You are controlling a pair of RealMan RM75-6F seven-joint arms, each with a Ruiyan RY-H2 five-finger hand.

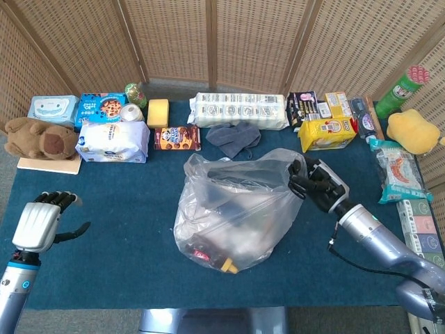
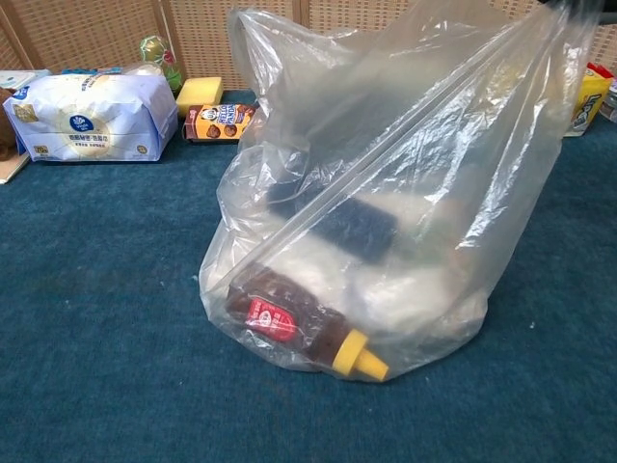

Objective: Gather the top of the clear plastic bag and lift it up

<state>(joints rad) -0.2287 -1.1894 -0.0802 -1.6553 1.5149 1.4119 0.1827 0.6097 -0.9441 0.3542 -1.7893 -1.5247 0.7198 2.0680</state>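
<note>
The clear plastic bag (image 1: 233,209) stands in the middle of the blue table, with a brown sauce bottle with a yellow cap (image 2: 308,333) and a dark flat item inside. My right hand (image 1: 316,184) grips the bag's top edge at its right side, pulling the plastic taut up and to the right. In the chest view the bag (image 2: 405,183) fills the middle and right of the frame and the right hand just shows at the top right edge. My left hand (image 1: 38,223) hovers near the table's front left, holding nothing, fingers spread and a little curled.
Along the back lie a toilet roll pack (image 1: 240,110), a grey cloth (image 1: 233,138), a cookie box (image 1: 177,138), a white bag (image 1: 111,141) and a yellow packet (image 1: 327,133). A plush bear (image 1: 38,138) sits at left, snack packs (image 1: 400,174) at right.
</note>
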